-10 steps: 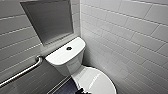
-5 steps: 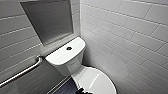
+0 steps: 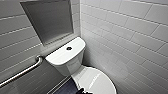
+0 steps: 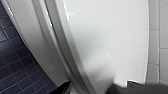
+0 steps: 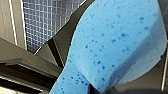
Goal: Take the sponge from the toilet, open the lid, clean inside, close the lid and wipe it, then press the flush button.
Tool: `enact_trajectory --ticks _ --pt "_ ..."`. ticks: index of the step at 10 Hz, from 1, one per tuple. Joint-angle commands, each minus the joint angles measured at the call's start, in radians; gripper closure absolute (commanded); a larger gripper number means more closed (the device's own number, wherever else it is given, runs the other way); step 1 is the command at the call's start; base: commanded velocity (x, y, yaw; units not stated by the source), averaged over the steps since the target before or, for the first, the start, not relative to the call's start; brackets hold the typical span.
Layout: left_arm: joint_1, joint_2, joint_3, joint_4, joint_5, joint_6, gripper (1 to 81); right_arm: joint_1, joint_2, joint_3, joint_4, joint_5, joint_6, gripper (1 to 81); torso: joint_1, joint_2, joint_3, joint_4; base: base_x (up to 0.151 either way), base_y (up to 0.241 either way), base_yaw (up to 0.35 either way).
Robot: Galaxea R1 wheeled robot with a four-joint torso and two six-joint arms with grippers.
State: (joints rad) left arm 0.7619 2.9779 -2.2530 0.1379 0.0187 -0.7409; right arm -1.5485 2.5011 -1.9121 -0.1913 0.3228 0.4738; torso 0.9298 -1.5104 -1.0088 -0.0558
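Observation:
The white toilet [image 3: 75,65] stands in the corner with its oval lid [image 3: 98,81] down. The round dark flush button [image 3: 69,48] sits in the middle of the tank top. My left gripper [image 3: 83,91] is at the lid's near left edge. In the left wrist view, my left gripper [image 4: 97,87] is open, with one dark fingertip on each side of the lid's rim [image 4: 75,62]. The bright blue sponge [image 5: 115,42] looms large in the right wrist view, pinched at its narrow end by my shut right gripper [image 5: 107,90].
White tiled walls close in on the toilet's right and back. A metal grab bar [image 3: 22,72] runs along the left wall. A recessed grey panel [image 3: 50,20] sits above the tank. Dark blue floor tiles [image 4: 15,72] lie left of the bowl.

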Motion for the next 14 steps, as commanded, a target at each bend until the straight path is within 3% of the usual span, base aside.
enact_trajectory --ticks 1,7,10,14 --pt "-0.12 0.024 0.038 -0.009 -0.025 -0.021 1.0 -0.003 -0.026 0.012 -0.02 -0.056 0.006 81.1 0.0 0.0 0.0 0.0 0.0 0.0 0.0" --pt "-0.126 0.02 0.039 -0.011 -0.036 -0.045 1.0 0.003 -0.023 0.019 -0.02 -0.056 0.006 81.1 0.0 0.0 0.0 0.0 0.0 0.0 0.0" --pt "-0.129 -0.022 0.122 -0.011 -0.037 -0.054 1.0 0.003 -0.02 0.019 -0.02 -0.056 0.006 81.1 0.0 0.0 0.0 0.0 0.0 0.0 0.0" --pt "-0.124 0.013 0.035 -0.004 -0.034 -0.055 1.0 0.003 -0.018 0.022 -0.02 -0.056 0.006 81.1 0.0 0.0 0.0 0.0 0.0 0.0 0.0"
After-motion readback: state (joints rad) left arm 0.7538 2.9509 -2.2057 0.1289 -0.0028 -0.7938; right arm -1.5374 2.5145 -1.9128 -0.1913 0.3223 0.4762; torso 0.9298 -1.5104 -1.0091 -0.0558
